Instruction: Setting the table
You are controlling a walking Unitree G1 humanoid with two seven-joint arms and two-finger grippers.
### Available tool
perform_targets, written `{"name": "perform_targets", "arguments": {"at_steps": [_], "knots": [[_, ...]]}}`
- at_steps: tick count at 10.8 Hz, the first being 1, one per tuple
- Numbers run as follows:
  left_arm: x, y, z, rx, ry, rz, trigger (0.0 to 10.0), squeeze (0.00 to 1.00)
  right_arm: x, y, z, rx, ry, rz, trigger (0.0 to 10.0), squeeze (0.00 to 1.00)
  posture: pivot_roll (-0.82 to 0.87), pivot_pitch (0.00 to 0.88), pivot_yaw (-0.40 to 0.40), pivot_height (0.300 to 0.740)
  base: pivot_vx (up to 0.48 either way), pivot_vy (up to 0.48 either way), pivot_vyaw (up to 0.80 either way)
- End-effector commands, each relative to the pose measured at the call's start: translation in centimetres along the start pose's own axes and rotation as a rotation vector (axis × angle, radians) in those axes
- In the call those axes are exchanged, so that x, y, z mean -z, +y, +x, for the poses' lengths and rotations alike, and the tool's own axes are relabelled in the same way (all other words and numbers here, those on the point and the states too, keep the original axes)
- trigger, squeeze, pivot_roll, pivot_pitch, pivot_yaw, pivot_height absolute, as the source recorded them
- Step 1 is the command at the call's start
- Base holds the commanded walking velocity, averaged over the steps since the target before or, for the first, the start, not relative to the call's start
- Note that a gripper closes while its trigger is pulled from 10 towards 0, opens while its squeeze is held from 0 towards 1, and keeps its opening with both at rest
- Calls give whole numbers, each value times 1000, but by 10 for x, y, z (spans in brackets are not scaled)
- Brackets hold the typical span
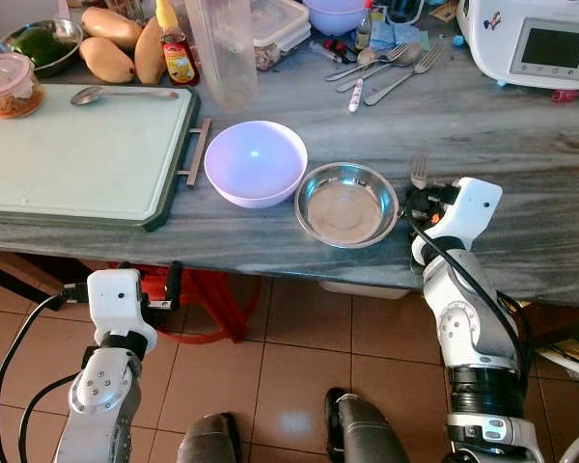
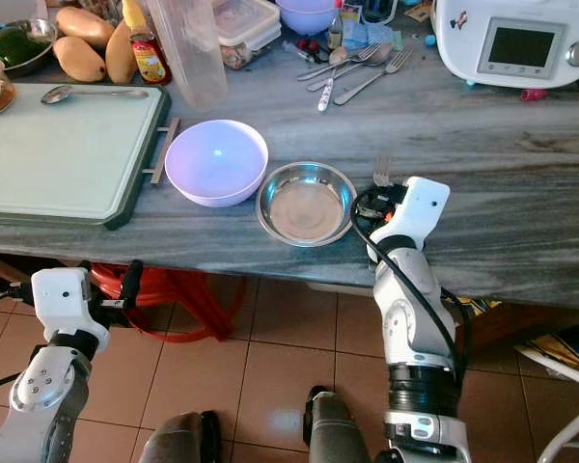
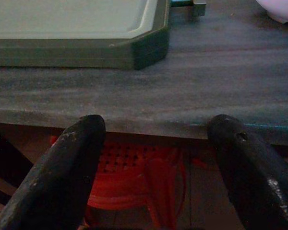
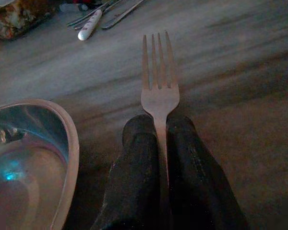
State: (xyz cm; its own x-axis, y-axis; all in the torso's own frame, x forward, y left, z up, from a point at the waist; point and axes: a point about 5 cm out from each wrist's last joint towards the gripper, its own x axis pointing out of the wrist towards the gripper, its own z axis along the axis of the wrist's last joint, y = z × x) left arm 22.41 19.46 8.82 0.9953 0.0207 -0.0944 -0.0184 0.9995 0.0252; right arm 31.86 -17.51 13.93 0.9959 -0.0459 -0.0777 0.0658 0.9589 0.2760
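My right gripper (image 4: 158, 127) is shut on a silver fork (image 4: 158, 81), holding its handle low over the grey marble table (image 1: 521, 193). The tines (image 1: 419, 166) point away from me, just right of a steel bowl (image 1: 347, 204). A lavender bowl (image 1: 256, 162) stands left of the steel one. My left gripper (image 3: 156, 143) is open just in front of the table's front edge, with nothing between its fingers (image 3: 67, 167).
A pale green cutting board (image 1: 77, 154) lies at the left, a spoon (image 1: 116, 94) on its far edge. Behind are mangoes (image 1: 111, 43), a sauce bottle (image 1: 177, 48), a clear jug (image 1: 222, 48), loose cutlery (image 1: 386, 68) and a white appliance (image 1: 536, 39). A red stool (image 1: 207, 299) stands under the table.
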Motion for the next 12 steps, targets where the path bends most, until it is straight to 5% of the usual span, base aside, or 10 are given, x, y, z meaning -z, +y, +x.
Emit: {"name": "perform_targets", "arguments": {"at_steps": [1,7,8,10,12], "knots": [[3,1,-2,0,20,5,10000,0,28,-11,-7,45,136,8,10000,0,-23,228,41,740,0,0,0],[3,0,0,5,23,7,10000,0,40,-19,-9,52,244,-94,10000,0,-23,228,40,740,0,0,0],[3,0,0,6,24,8,10000,0,40,-21,-10,51,249,-105,10000,925,-24,231,40,740,0,0,0],[3,-1,0,8,27,10,10000,0,39,-24,-11,62,247,-133,10000,918,-24,231,40,740,0,0,0],[3,-1,1,8,28,10,10000,0,36,-24,-10,46,230,-191,10000,600,-25,232,40,740,0,0,0]]}}
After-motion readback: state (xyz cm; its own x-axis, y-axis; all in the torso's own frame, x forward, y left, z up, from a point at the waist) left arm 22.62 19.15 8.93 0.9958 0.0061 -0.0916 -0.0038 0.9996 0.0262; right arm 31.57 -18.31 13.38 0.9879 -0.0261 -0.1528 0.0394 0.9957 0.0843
